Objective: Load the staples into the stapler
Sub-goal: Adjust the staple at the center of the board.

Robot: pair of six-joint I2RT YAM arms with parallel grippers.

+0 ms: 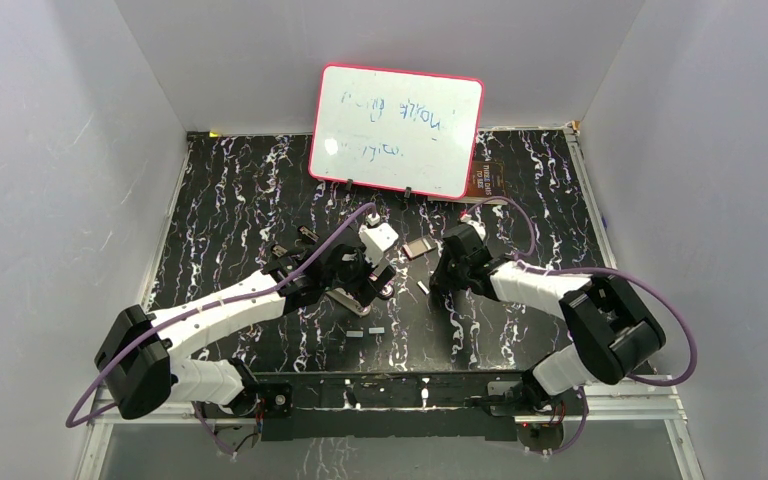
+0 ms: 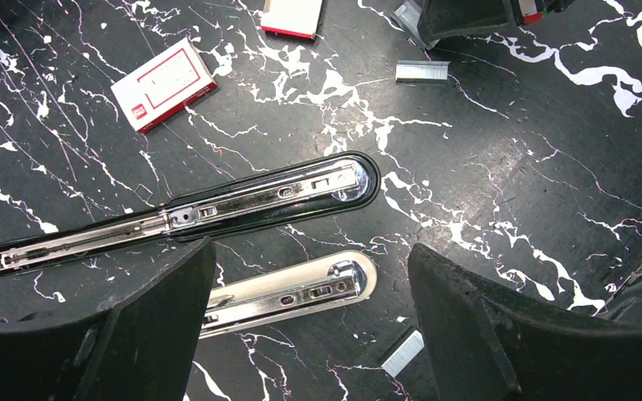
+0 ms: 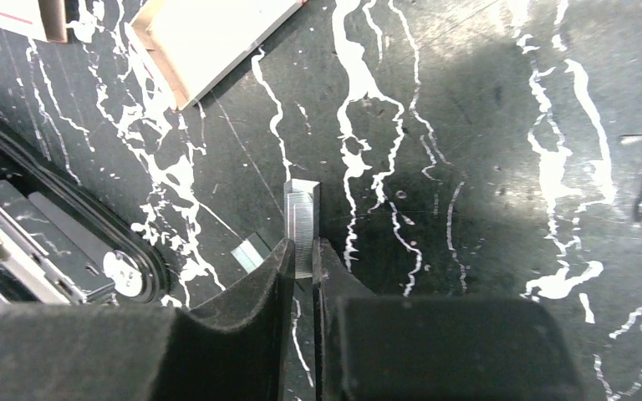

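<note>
From above, the left arm (image 1: 230, 305) and the right arm (image 1: 530, 285) are seen reaching in over the black, white-veined marble-patterned bench (image 1: 230, 200). Their wrists are near each other at its middle, in front of a pink-framed whiteboard (image 1: 396, 130). What lies beneath them is too small to be read from here.

In the left wrist view, the slim black desk stapler (image 2: 217, 207) is found opened flat on the bench. Its long shiny rail faces up and runs slantwise from lower left to upper right, with a second, cream-coloured stapler (image 2: 301, 288) just beside it. The left fingers (image 2: 150, 334) are spread wide and hold nothing — they hover over the stapler's near side. A white box with a red label (image 2: 163, 83) lies beyond, and loose staple strips (image 2: 422, 71) are scattered about.

In the right wrist view, the right fingers (image 3: 242, 326) stand almost pressed together on the near end of a short silvery-grey strip of joined staples (image 3: 303, 219), which appears pinched. Whether it is off the bench cannot be told. Its long axis points straight out from the fingers, while the stapler's rounded black end is seen at lower left, its edge slanting. The stapler thus lies to the left of the strip, near but apart, and the two axes are not parallel. The coming move is judged to call for the strip being carried leftward and turned into line with the rail — by the right arm, though the left is nearer the stapler.
</note>
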